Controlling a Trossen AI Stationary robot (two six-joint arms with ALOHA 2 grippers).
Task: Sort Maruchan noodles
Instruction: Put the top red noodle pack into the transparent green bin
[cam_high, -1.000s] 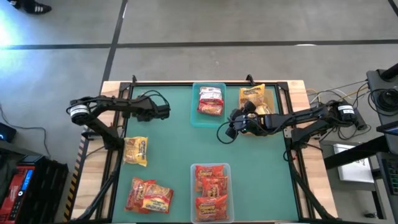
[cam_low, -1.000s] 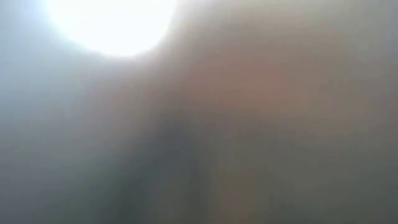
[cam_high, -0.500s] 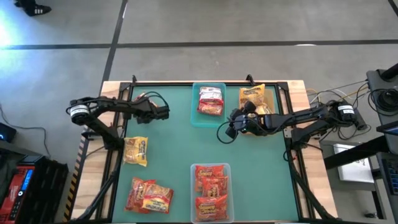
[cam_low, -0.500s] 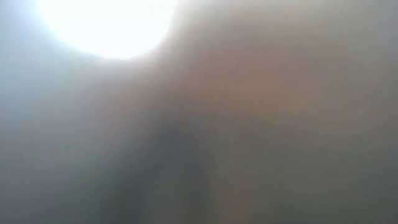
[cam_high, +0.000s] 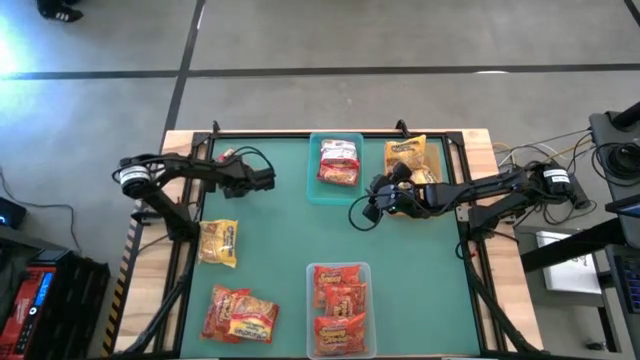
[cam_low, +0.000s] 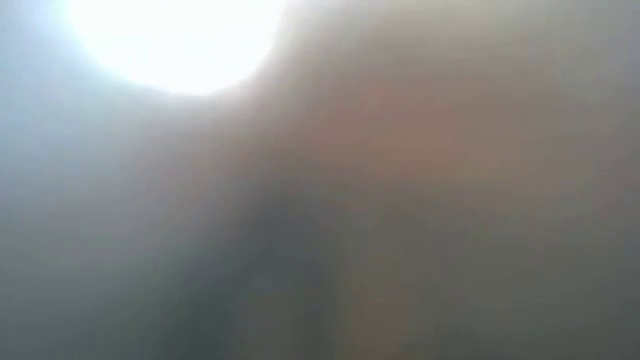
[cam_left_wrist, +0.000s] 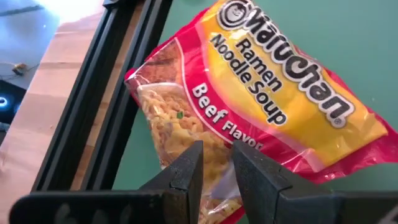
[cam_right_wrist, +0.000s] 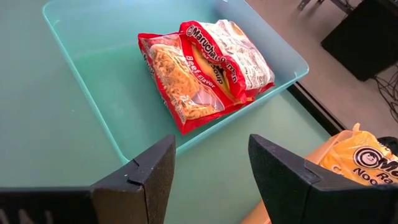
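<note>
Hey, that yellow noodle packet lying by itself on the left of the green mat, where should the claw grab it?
The flat yellow crinkly plastic noodle packet lies flat on the green mat, clear of other packets, with the black rail close on its outer side. Probably best to come straight down and pinch across its narrower width near the middle, keeping to the open mat side.
</note>
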